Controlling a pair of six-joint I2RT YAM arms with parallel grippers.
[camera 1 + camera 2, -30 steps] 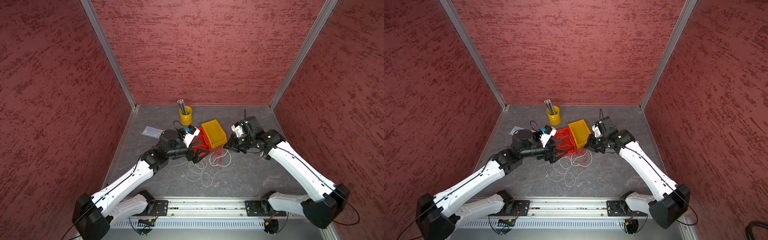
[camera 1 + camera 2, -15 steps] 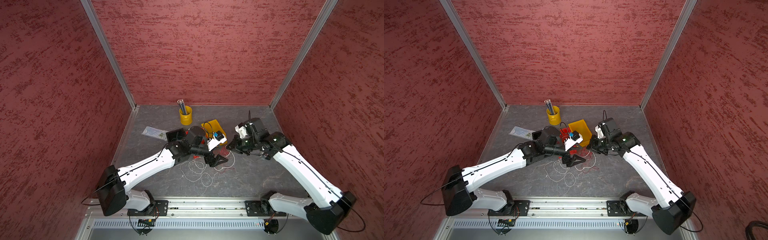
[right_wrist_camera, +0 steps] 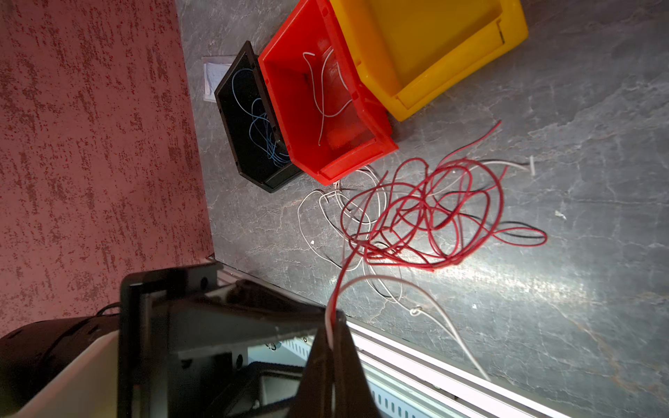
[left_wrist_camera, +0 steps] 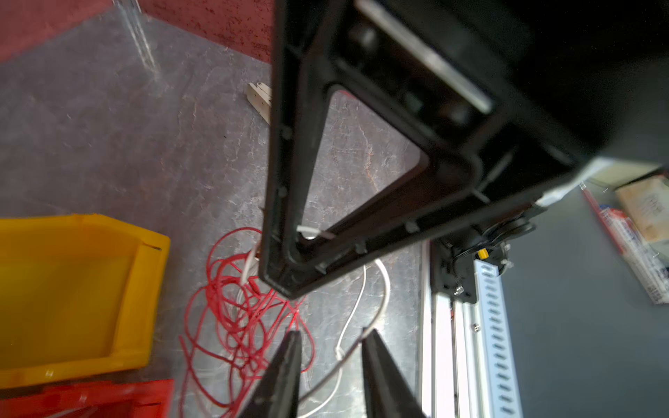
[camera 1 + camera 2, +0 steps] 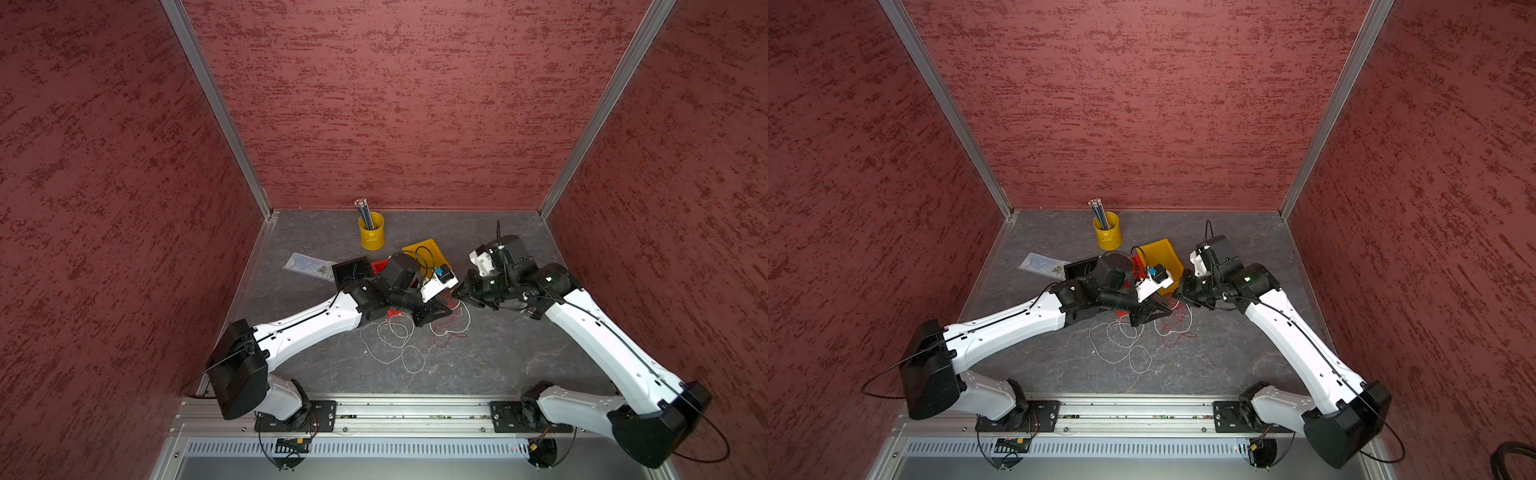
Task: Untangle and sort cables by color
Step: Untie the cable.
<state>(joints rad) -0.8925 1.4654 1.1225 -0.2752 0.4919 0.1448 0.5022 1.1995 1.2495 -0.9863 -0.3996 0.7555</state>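
A tangle of red cables [image 3: 427, 210] lies on the grey floor in front of the bins, with white cables [image 5: 390, 336] looping nearer the front rail. My right gripper [image 3: 331, 325] is shut on a red strand and a white strand that rise from the tangle. My left gripper [image 4: 330, 332] hovers right beside it over the red cables [image 4: 239, 307]. Its fingers stand apart, with a pale strand running across the gap and nothing pinched. In both top views the two grippers [image 5: 440, 311] [image 5: 1177, 293] nearly meet. Blue cables [image 3: 260, 126] lie in the black bin [image 3: 226, 119].
A red bin [image 3: 347, 163] holding a white strand sits between the black bin and an empty yellow bin [image 3: 459, 68]. A yellow cup of pencils [image 5: 371, 237] stands at the back. A clear plastic bag [image 5: 305, 264] lies at the back left. The metal rail [image 5: 395, 415] borders the front.
My left arm has swung right from the red bin to the tangle beside the right gripper, and its jaws have narrowed. The right gripper stayed shut and shifted only slightly.
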